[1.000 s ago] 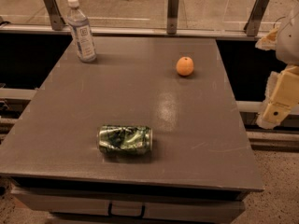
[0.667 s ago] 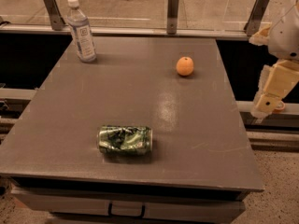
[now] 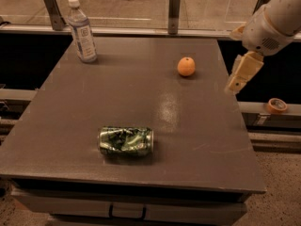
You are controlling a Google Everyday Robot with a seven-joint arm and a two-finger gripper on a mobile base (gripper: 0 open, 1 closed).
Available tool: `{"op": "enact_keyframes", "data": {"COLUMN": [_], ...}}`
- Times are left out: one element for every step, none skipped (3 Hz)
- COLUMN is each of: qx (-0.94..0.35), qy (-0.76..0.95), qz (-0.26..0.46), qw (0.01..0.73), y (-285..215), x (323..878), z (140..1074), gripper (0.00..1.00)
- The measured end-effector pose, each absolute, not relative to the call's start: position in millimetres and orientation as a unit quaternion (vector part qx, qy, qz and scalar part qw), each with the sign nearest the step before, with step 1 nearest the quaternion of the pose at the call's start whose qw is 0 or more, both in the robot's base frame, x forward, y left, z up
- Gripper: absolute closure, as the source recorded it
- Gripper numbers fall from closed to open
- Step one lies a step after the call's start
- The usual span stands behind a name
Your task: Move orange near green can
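Note:
The orange (image 3: 186, 66) sits on the grey table (image 3: 117, 93), right of middle toward the back. The green can (image 3: 125, 141), dented, lies on its side near the front, well apart from the orange. My gripper (image 3: 240, 77) hangs from the white arm at the right edge of the table, to the right of the orange and a little nearer the front, above the surface and holding nothing.
A clear plastic bottle (image 3: 82, 32) stands at the back left corner. A metal rail with posts (image 3: 174, 6) runs behind the table. An orange tape roll (image 3: 276, 105) lies on a ledge to the right, off the table.
The arm and gripper have moved left and down, from beyond the right table edge toward the orange. The orange, can and bottle have not moved.

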State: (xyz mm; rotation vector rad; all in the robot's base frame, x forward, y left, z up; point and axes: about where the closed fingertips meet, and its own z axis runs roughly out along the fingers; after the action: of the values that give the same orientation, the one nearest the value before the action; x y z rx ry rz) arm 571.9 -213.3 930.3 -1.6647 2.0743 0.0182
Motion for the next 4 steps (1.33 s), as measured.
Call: {"op": "enact_keyframes", "data": {"qx": [-0.597, -0.585, -0.567, -0.554], "qy": [0.756, 0.754, 0.759, 0.765], "qz": [0.041, 0.076, 0.103, 0.125], "qw": [0.264, 0.289, 0.303, 0.304], "y": [-186, -161, -144, -132], "x": [620, 654, 680, 690], "z": [898, 876, 856, 844], "gripper": [0.00, 0.00, 0.00, 0.17]}}
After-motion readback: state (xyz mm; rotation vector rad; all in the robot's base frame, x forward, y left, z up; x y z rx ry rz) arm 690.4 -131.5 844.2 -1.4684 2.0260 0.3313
